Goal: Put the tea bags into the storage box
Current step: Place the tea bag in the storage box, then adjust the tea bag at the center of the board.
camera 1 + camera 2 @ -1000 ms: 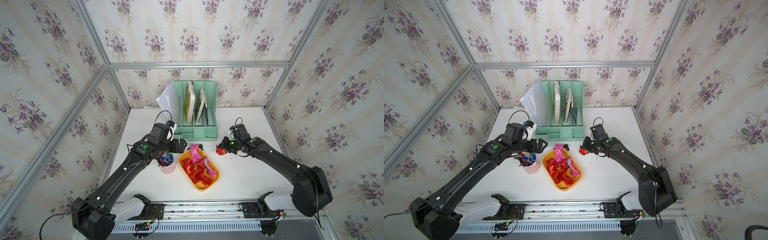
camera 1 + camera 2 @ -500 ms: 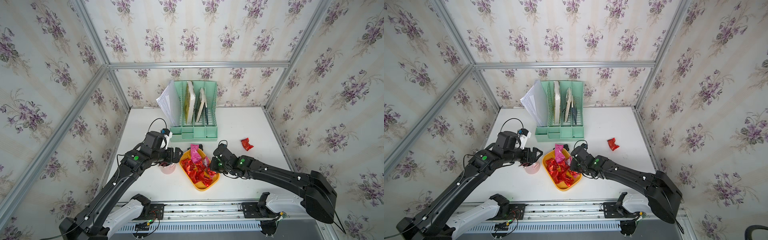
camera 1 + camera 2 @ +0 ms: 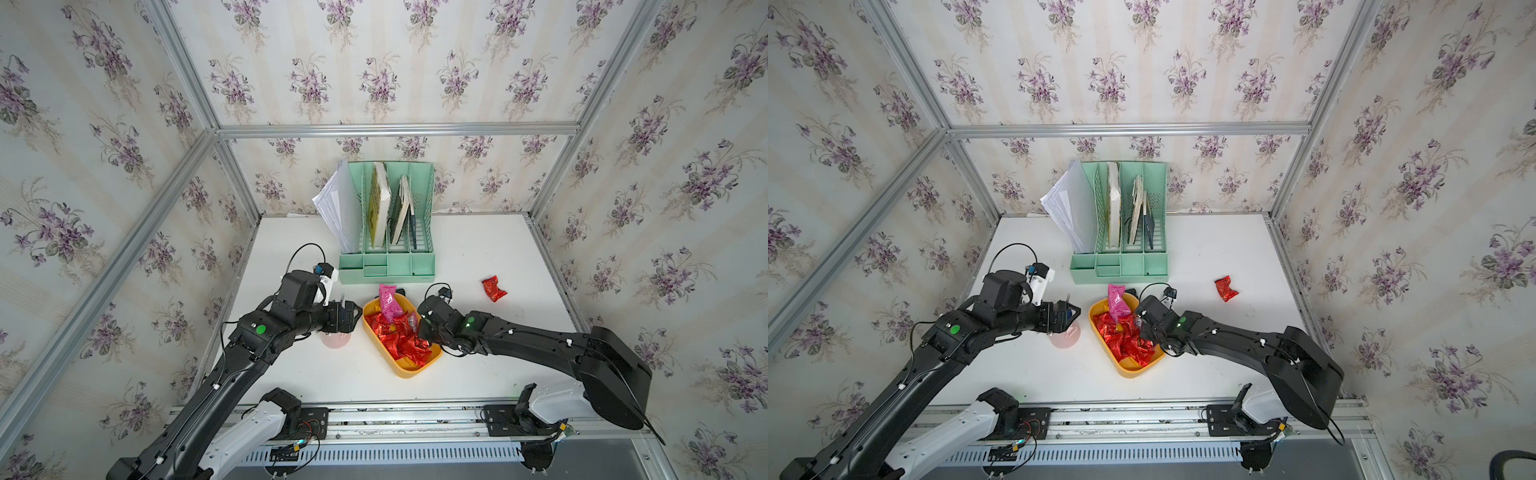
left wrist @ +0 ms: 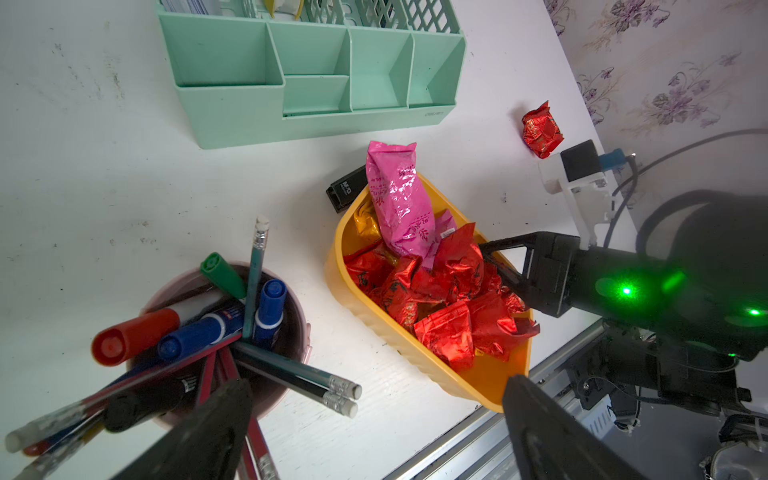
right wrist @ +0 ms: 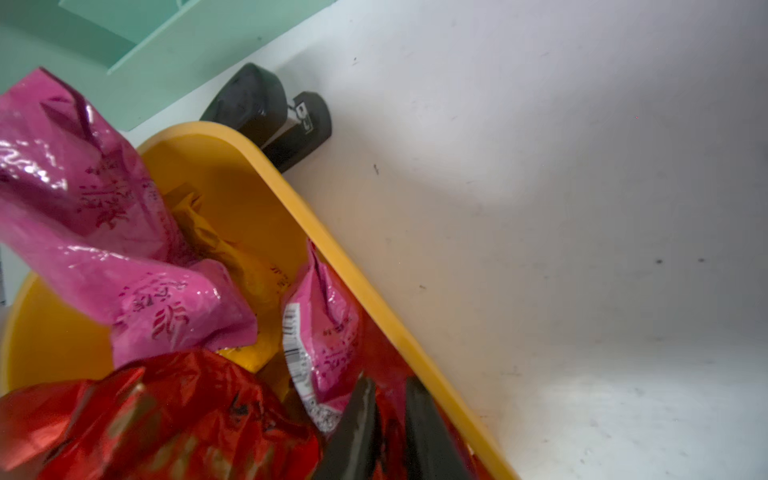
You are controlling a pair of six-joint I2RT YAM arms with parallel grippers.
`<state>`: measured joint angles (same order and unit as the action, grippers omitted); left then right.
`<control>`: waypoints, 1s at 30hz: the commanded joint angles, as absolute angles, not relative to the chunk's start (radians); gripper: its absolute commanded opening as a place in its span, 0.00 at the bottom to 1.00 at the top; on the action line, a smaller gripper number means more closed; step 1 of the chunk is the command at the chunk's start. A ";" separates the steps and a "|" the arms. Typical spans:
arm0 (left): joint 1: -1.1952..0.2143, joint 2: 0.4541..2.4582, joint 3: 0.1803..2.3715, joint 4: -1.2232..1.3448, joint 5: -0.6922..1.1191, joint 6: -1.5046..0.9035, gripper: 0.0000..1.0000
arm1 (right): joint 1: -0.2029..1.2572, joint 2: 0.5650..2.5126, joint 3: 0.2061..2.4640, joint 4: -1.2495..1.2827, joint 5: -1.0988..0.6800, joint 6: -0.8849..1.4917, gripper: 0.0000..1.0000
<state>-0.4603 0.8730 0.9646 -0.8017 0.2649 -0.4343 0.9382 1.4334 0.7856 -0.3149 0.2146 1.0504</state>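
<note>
You've got crinkly, glossy foil tea bags (image 4: 440,286) in a smooth plastic storage box (image 4: 374,326) (the table (image 4: 124,187) looks matt)

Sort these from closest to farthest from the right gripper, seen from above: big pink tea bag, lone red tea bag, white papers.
From the right gripper:
1. Big pink tea bag, in the storage box
2. Lone red tea bag, on the table
3. White papers, at the back

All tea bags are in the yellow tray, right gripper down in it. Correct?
No: one red tea bag lies on the table, outside the yellow tray, as both top views show. The right gripper is down in it.
</note>
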 commanded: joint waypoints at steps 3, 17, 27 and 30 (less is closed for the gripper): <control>-0.460 0.876 0.971 -0.810 0.249 -0.443 0.99 | 0.937 1.452 0.866 -0.466 0.358 0.982 0.31; -0.462 0.937 0.973 -0.740 0.280 -0.448 0.99 | 0.777 1.295 0.928 -0.524 0.278 0.919 0.50; -0.463 1.095 1.027 -0.631 0.276 -0.443 0.99 | 0.112 1.370 0.900 -0.446 -0.105 0.649 0.57; -0.465 1.159 1.057 -0.603 0.265 -0.439 0.99 | 0.020 1.463 0.968 -0.455 -0.123 0.570 0.58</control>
